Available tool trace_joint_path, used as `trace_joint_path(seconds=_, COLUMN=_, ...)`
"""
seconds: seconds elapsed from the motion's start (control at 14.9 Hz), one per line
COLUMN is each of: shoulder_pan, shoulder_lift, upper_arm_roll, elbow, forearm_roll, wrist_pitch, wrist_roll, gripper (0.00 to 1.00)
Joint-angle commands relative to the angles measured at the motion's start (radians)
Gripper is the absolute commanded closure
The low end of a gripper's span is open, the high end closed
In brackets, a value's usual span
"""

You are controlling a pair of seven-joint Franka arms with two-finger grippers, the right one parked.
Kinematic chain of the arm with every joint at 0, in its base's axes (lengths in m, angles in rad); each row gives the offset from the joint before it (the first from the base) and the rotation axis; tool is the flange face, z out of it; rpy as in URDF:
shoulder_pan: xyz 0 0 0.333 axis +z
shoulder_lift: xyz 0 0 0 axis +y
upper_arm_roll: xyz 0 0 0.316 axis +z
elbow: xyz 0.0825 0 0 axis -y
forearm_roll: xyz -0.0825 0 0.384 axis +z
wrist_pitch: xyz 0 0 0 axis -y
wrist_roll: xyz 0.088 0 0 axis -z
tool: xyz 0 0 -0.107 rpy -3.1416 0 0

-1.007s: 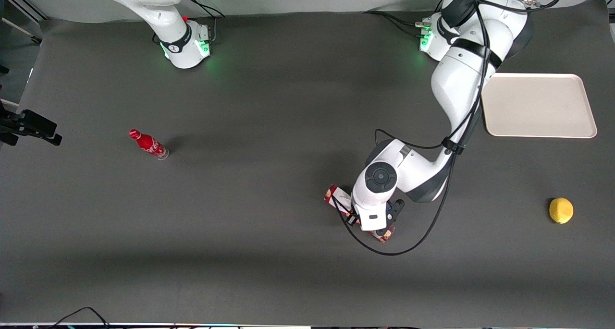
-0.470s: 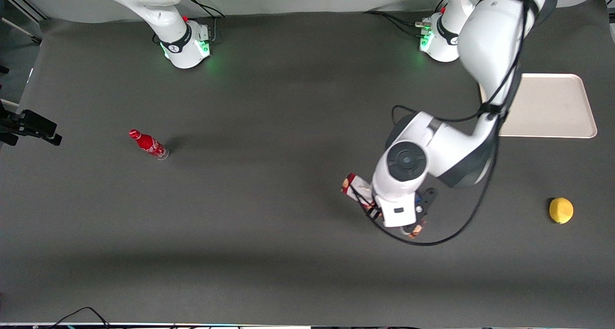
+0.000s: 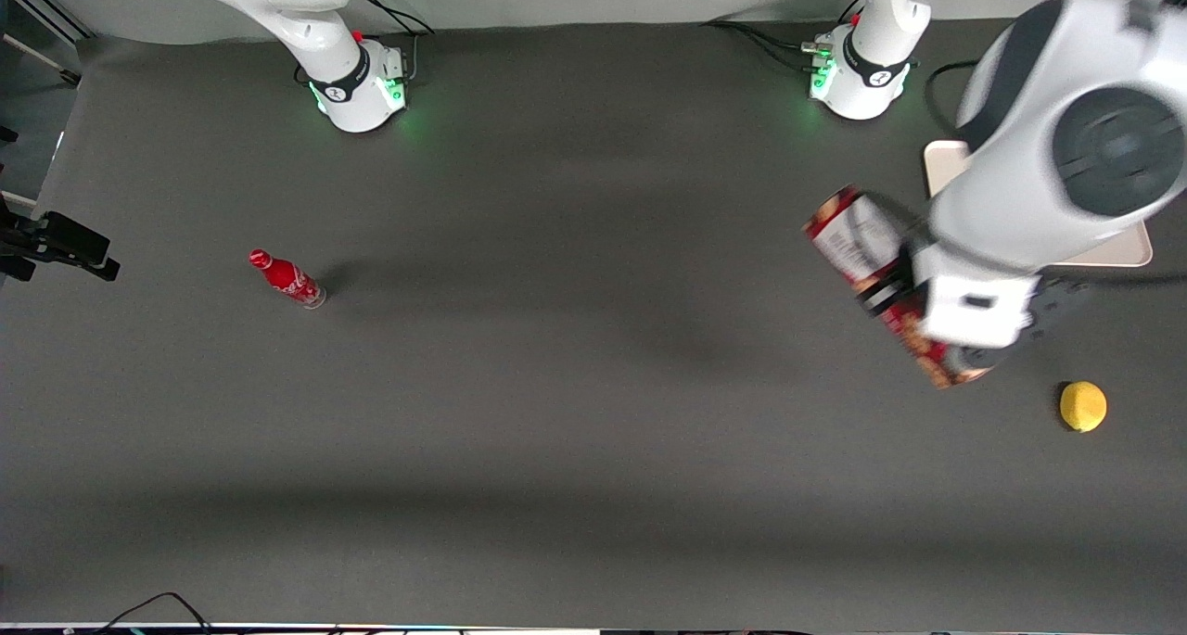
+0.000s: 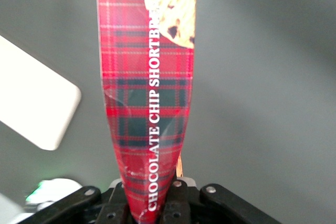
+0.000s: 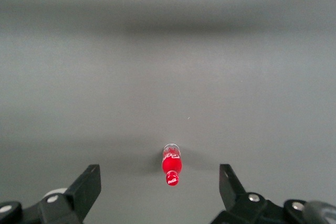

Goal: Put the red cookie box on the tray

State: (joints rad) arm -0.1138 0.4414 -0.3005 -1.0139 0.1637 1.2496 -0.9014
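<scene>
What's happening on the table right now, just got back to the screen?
The left arm's gripper is shut on the long narrow red plaid cookie box, holding it up off the dark table near the flat cream-beige tray. The box is not on the tray yet. A yellow lemon lies nearer the front camera than the tray, and a small red bottle stands toward the parked arm's end.

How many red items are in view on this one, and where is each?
2. The red cookie box is held in the gripper, lifted above the table beside the tray. A small red bottle stands toward the parked arm's end of the table.
</scene>
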Motion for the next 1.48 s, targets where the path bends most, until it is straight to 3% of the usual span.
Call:
trace_joint_path(seconds=0.0, shoulder_pan=0.000, shoulder_lift=-0.111, upper_arm_roll=0.208, elbow=0.000, forearm_roll=-0.052, wrist_pitch=-0.172, wrist_roll=0.455, gripper=1.00)
trace_joint_path(seconds=0.27, shoulder_pan=0.002, shoulder_lift=-0.199, upper_arm_roll=0.464, elbow=-0.026, forearm_roll=-0.036, wrist_pitch=-0.297, wrist_roll=0.917, gripper=1.00)
trace_joint_path(seconds=0.47, shoulder_pan=0.003, shoulder_lift=-0.283, upper_arm_roll=0.670, elbow=-0.197, forearm_roll=-0.003, wrist_pitch=-0.209, wrist_roll=1.224, gripper=1.00)
trace_joint_path(seconds=0.6, shoulder_pan=0.003, shoulder_lift=-0.357, upper_arm_roll=0.769, elbow=-0.409, forearm_roll=0.029, wrist_pitch=-0.033, wrist_roll=1.369, gripper=1.00)
trace_joint_path(seconds=0.87, shoulder_pan=0.016, shoulder_lift=-0.483, upper_arm_roll=0.914, elbow=-0.805, forearm_roll=0.085, wrist_pitch=0.317, wrist_roll=1.473, gripper=1.00)
trace_joint_path(seconds=1.21, shoulder_pan=0.023, shoulder_lift=-0.478, upper_arm_roll=1.156, elbow=-1.124, forearm_roll=0.085, wrist_pitch=0.765, wrist_roll=1.697, gripper=1.00)
trace_joint_path(seconds=1.41, shoulder_pan=0.028, shoulder_lift=-0.432, upper_arm_roll=1.259, elbow=-1.242, forearm_roll=0.083, wrist_pitch=0.996, wrist_roll=1.797, gripper=1.00)
